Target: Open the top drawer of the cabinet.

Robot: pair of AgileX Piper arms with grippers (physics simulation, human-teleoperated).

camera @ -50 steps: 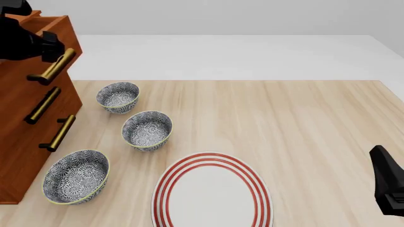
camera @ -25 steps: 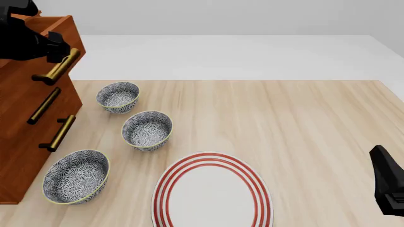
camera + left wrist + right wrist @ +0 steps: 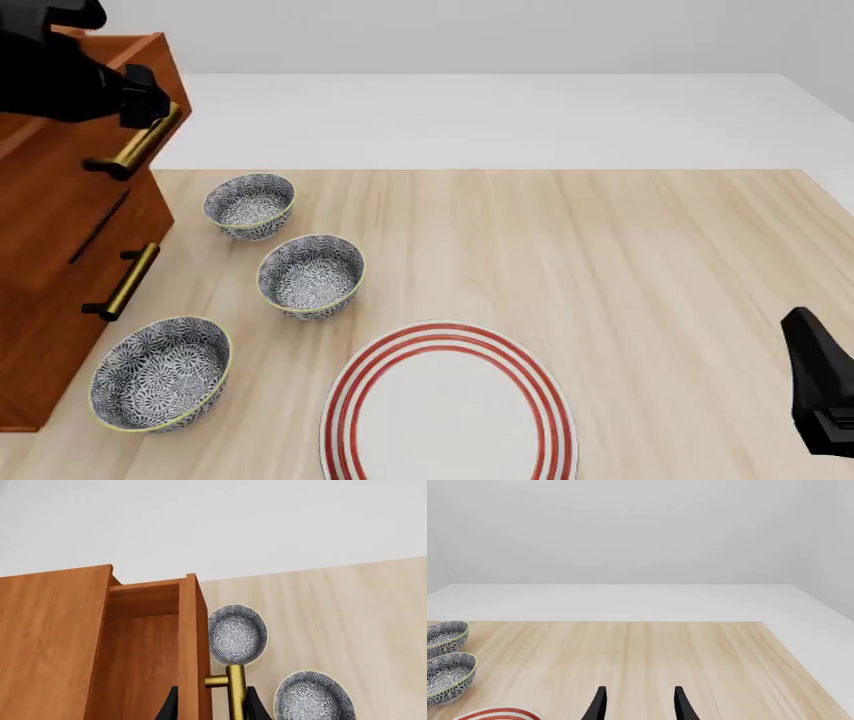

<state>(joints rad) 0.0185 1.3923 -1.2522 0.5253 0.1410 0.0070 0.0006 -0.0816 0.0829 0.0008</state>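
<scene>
The top drawer (image 3: 80, 95) is a rigid wooden box that should slide stiffly, so keep your left gripper (image 3: 208, 707) clamped across its smooth brass handle (image 3: 235, 692), which could slip.

Front view: left gripper (image 3: 134, 100) at the brass handle (image 3: 134, 150) of the top drawer (image 3: 80, 130), which projects from the cabinet (image 3: 40, 330); three patterned bowls (image 3: 310, 275) and a red-ringed plate (image 3: 447, 405) on the table (image 3: 641, 280); right gripper (image 3: 821, 400) at lower right
</scene>
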